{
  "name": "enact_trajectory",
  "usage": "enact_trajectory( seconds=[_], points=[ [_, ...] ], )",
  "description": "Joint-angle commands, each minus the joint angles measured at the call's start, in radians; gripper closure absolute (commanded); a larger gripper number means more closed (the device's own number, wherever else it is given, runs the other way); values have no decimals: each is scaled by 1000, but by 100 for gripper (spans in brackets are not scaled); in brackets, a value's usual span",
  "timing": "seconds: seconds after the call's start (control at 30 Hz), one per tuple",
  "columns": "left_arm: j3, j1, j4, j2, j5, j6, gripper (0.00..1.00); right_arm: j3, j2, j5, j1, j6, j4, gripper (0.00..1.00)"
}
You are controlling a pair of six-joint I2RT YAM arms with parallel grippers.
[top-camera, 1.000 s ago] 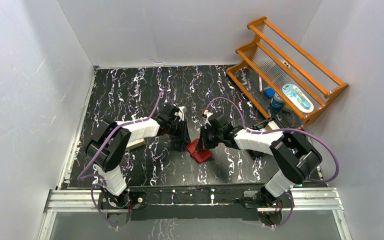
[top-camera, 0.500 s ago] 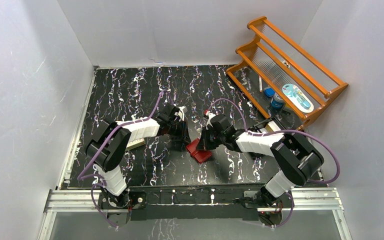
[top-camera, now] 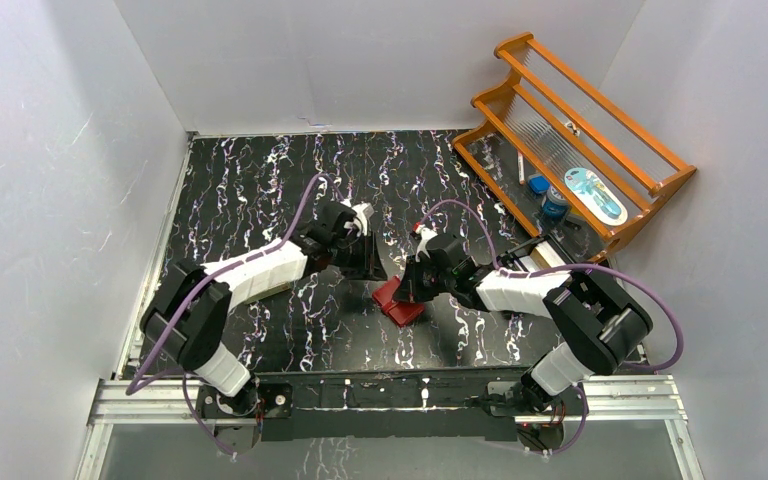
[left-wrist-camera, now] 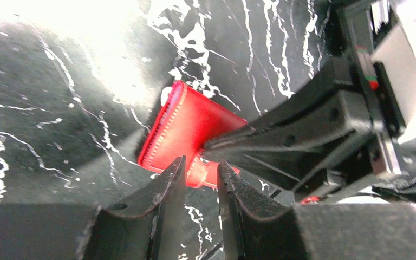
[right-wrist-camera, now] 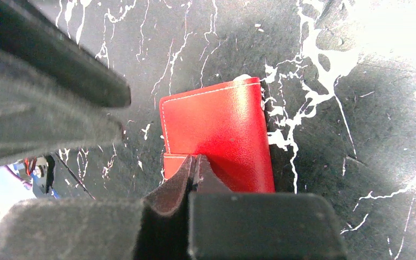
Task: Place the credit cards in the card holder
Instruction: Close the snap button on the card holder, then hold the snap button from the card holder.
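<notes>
- The left arm [top-camera: 260,268] reaches across the dark, white-veined bench [top-camera: 240,180] toward its middle. The left jaws are slightly spread, with a narrow gap and nothing between them. They hover just beside the left edge of the card holder [right-wrist-camera: 222,135].
- The card holder is red and lies on the bench near the middle, between the two arms. It looks folded, with its outer cover facing up and no pockets showing. No credit card can be made out in any view.
- The right arm [top-camera: 520,290] comes in from the other side. The right jaws are pressed together on the holder's middle and seem to pinch a thin flap of the cover.
- The step in hand is probably opening the holder. To do it well, the right jaws should grip only the top cover and swing it up slowly about the fold. The left jaws could press the lower leaf down so the whole case neither lifts nor slides. The thin cover may slip from so shallow a pinch.
- At the far right an orange wooden rack [top-camera: 580,130] stands against the wall, well apart from the work.
</notes>
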Motion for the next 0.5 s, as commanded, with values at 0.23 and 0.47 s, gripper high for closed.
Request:
enact_trajectory(
  seconds=[0.23, 0.47],
  points=[
    [-79, -75, 41, -14, 19, -51, 90, -24, 17, 68, -13, -13, -73, 100],
    [-80, -89, 62, 63, 23, -48, 92, -2, 7, 68, -17, 2, -91, 98]
  ],
)
